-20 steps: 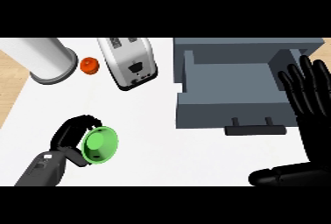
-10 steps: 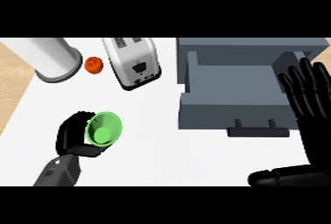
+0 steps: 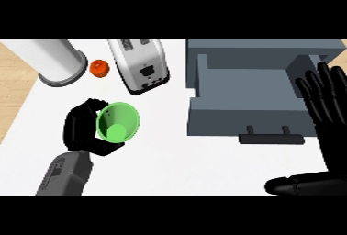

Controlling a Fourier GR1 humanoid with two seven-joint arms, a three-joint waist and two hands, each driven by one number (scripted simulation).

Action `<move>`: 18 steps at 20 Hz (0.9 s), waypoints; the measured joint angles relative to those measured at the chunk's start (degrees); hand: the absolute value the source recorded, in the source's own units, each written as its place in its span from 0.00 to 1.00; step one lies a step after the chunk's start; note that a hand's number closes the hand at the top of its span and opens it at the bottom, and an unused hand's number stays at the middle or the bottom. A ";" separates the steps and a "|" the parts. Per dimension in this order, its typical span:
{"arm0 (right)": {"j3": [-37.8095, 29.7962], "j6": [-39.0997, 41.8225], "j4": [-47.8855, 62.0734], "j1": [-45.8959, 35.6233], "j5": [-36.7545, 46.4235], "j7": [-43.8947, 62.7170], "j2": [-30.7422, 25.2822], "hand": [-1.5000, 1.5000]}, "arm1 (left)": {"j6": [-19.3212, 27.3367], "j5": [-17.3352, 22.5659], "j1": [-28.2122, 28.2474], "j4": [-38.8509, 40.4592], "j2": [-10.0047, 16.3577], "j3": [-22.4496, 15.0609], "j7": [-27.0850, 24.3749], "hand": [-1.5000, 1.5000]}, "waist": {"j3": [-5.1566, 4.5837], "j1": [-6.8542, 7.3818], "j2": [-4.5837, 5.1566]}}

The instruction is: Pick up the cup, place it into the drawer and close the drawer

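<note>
My left hand (image 3: 82, 129) is curled round a green cup (image 3: 118, 124), whose open mouth faces up and to the right. The hand and cup are over the white counter, left of the grey drawer (image 3: 244, 120). The drawer stands pulled open, its dark handle (image 3: 272, 137) at the front and its inside empty. My right hand (image 3: 327, 101) rests at the right edge, fingers straight and pointing up, beside the drawer's right wall.
A white toaster (image 3: 141, 64) lies at the back, left of the drawer. A small orange thing (image 3: 99, 68) sits between it and a large white cylinder (image 3: 55, 60) at the back left. The wooden floor shows past the counter's left edge.
My left hand has carried the green cup up and to the right, nearer the drawer. The right hand has stayed put.
</note>
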 measured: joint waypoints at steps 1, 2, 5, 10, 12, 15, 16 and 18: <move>0.02 -0.29 -0.24 -0.39 0.08 0.41 0.04 0.00 | 0.43 0.35 -0.20 -2.34 -0.24 -0.47 2.02 1.00 | 0.00 -0.05 0.02; -0.26 -0.24 -0.35 -0.63 -0.36 0.80 -0.12 0.00 | 1.41 0.59 -0.32 -5.05 -1.10 -1.25 4.28 1.00 | 0.00 -0.05 0.01; -0.25 -0.12 0.45 -0.66 -0.19 0.34 0.01 0.00 | 4.08 1.22 -0.54 -12.35 -2.84 -3.09 10.22 1.00 | -0.01 -0.13 0.05; -0.40 0.23 0.55 -0.49 -0.06 0.00 -0.13 0.00 | 8.78 2.04 -3.03 -21.23 -4.24 -4.92 18.55 1.00 | -0.03 -0.39 0.13; -0.33 0.07 0.13 0.04 0.25 -0.20 0.08 0.00 | 10.93 1.65 -6.17 -22.03 -4.59 -5.05 21.15 1.00 | -0.04 -0.56 0.16; 0.07 -0.23 0.62 -0.37 1.07 -0.76 0.45 0.00 | 14.86 0.70 -11.02 -23.18 -5.04 -5.94 25.54 1.00 | -0.03 -0.66 0.19; 0.20 -0.14 0.30 0.11 1.25 -0.91 0.47 0.00 | 16.35 0.23 -12.25 -24.23 -5.18 -6.55 27.32 1.00 | -0.04 -0.68 0.19; 0.39 0.36 0.72 0.99 1.36 -1.95 0.68 0.00 | 18.02 -0.45 -15.76 -22.96 -5.35 -6.88 28.98 1.00 | -0.04 -0.81 0.22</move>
